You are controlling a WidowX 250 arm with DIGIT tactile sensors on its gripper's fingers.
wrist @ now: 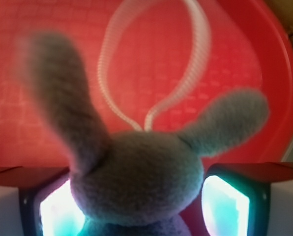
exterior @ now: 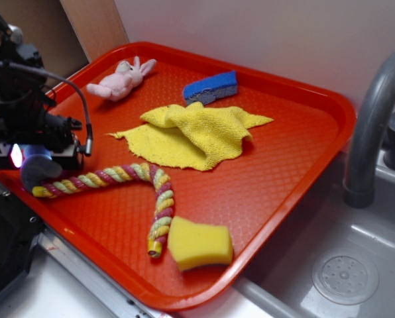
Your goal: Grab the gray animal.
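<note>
The gray animal (wrist: 136, 172) fills the lower middle of the wrist view, its two gray ears spreading up and outward over the red tray (wrist: 48, 98). My gripper (wrist: 136, 206) is shut on it, with a lit finger pressing each side of its head. In the exterior view the gripper (exterior: 40, 159) hangs over the tray's left edge, and the gray animal (exterior: 37, 172) shows as a gray lump just under it.
On the orange-red tray (exterior: 283, 165) lie a pink plush bunny (exterior: 121, 81), a blue sponge (exterior: 211, 86), a yellow cloth (exterior: 197, 132), a twisted rope toy (exterior: 118, 175) beside the gripper and a yellow sponge (exterior: 199, 243). A gray faucet (exterior: 373, 126) and sink (exterior: 343, 275) stand at right.
</note>
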